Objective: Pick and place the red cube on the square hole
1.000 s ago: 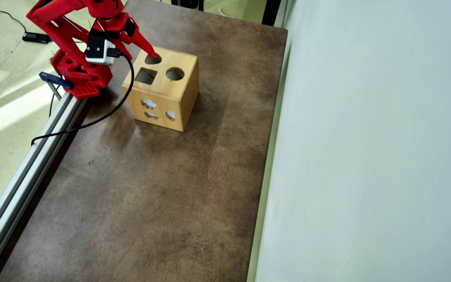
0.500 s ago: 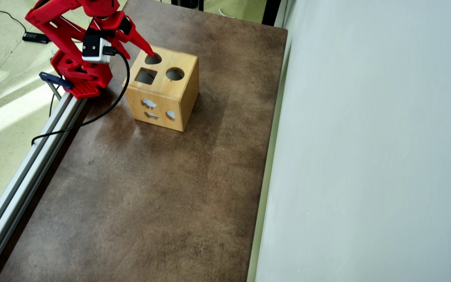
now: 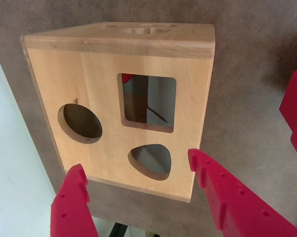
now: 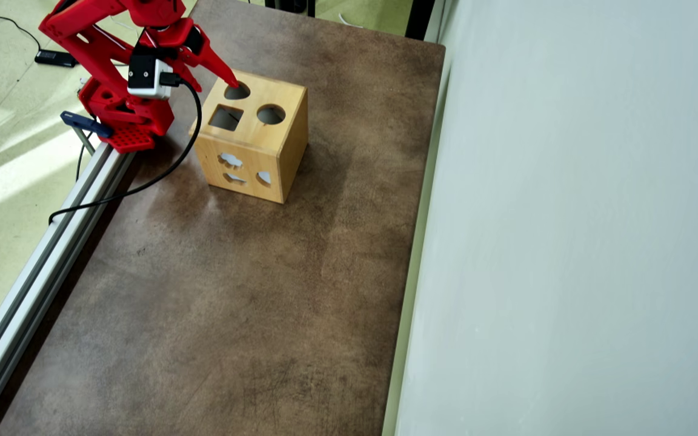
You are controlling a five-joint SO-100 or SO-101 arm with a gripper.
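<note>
Hand (image 3: 136,165) agape, cube (image 3: 127,78) inside hole (image 3: 147,102)

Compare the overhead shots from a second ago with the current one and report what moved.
The gripper pulled back a little from over the wooden box, toward the upper left in the overhead view, most of it in the first half second. It is open and empty. A sliver of red shows inside the square hole in the wrist view, probably the red cube. The box stayed put.

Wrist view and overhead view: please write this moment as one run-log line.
gripper: open, empty, above box | red cube: red sliver inside square hole | wooden box: upright on table
</note>
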